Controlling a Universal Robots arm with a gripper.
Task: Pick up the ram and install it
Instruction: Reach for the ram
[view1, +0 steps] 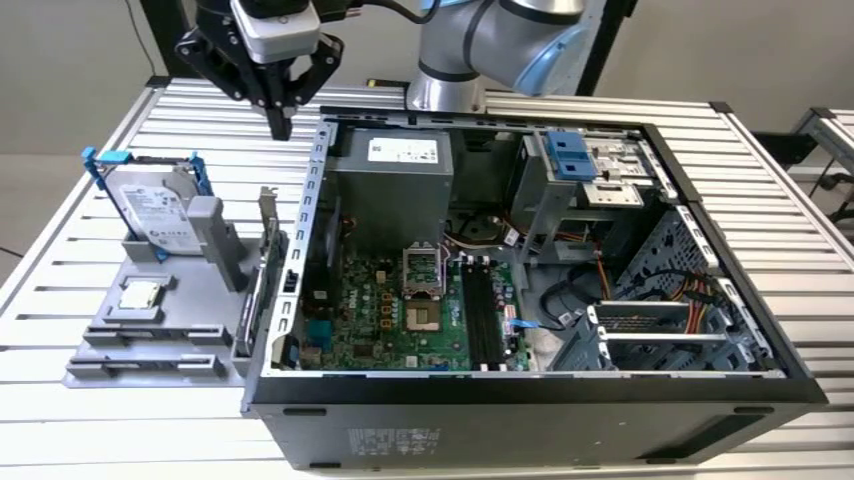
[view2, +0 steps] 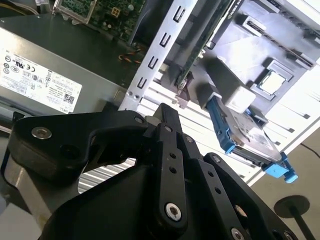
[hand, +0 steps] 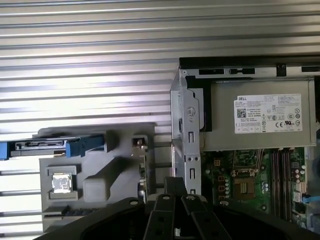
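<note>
The ram (view1: 254, 300) is a slim dark green stick standing on edge in the grey holder (view1: 147, 345), at the holder's near end. It also shows in the second wrist view as the ram (view2: 192, 55) and edge-on in the first wrist view as the ram (hand: 141, 170). My gripper (view1: 280, 128) hangs high above the table, beyond the holder's far end and near the case's rear corner. Its fingers point down, pressed together with nothing between them. Both wrist views show the gripper (view2: 167, 112) (hand: 175, 182) well above the ram.
The open computer case (view1: 534, 400) lies on the slatted table with the motherboard's memory slots (view1: 483, 320) and power supply (view1: 394, 170) exposed. The holder also carries a silver hard drive (view1: 150, 210) in a blue frame and a square processor chip (view1: 140, 295).
</note>
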